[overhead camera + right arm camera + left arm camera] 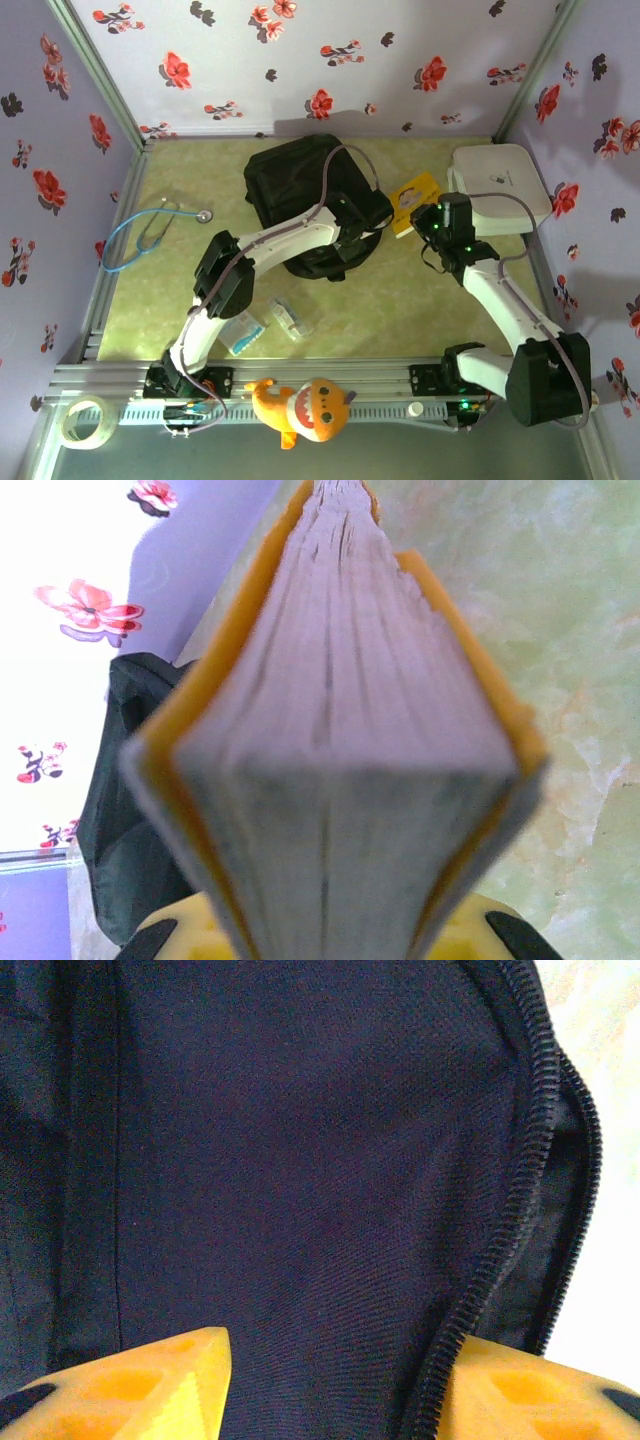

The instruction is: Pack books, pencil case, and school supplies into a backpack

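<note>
1. Our right hand is pinching the yellow books by one edge. It holds them above the bench, just beside the backpack.
2. Our left hand sits at the backpack's opening with its fingers spread. Black fabric and the zipper lie between them, and we judge it grips nothing.
3. With the mouth unheld, a book corner could snag the zipper or push the soft fabric shut.
4. Such an edge grip may let the books pivot or slip.
5. The pencil case lies on the bench near our left arm, not yet packed.
</note>
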You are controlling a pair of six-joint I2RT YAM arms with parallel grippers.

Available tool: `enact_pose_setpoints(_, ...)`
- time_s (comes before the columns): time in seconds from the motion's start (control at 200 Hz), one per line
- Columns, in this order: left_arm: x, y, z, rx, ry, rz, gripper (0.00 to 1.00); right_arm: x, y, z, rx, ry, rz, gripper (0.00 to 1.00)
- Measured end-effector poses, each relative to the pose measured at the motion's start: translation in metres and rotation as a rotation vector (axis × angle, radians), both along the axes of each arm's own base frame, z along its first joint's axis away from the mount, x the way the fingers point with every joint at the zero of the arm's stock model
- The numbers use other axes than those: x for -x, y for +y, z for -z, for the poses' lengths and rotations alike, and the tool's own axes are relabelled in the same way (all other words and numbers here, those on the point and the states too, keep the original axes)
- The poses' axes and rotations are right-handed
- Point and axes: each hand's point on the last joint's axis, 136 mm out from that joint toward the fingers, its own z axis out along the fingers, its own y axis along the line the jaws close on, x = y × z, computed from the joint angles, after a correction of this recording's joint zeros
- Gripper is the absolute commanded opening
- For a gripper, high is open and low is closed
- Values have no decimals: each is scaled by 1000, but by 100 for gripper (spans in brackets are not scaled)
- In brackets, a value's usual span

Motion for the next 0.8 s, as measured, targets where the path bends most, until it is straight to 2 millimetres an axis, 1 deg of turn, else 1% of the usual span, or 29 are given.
enact_pose_setpoints(0.13, 0, 1, 1, -6, -1, -1, 53, 3, -4, -8, 6, -22, 15, 15)
enact_pose_setpoints(0.225, -1, 1, 7, -19, 3, -2, 51, 5, -5, -9, 10, -22, 20, 15)
enact_pose_setpoints(0.32, -1, 2, 13, -32, 9, -5, 42, 6, -6, -7, 18, -14, 20, 15)
enact_pose_setpoints(0.415, -1, 2, 14, -31, 6, -12, 31, 7, -7, -6, 22, -7, 21, 15)
enact_pose_setpoints(0.485, -3, 1, 13, -28, -1, -15, 26, 8, -8, -5, 27, -1, 24, 15)
enact_pose_setpoints(0.535, -4, 1, 13, -25, -8, -16, 19, 9, -9, -4, 34, 4, 26, 15)
enact_pose_setpoints(0.58, -5, 1, 11, -16, -17, -21, 13, 11, -10, -4, 44, 6, 26, 15)
enact_pose_setpoints(0.67, -5, 2, 4, 8, -36, -21, 11, 15, -15, -7, 65, 1, 33, 16)
enact_pose_setpoints(0.76, -9, 6, -15, 54, -72, -31, 10, 21, -20, -14, 87, -13, 42, 15)
enact_pose_setpoints(0.8, -11, 7, -25, 81, -89, -38, 3, 23, -23, -16, 96, -15, 45, 15)
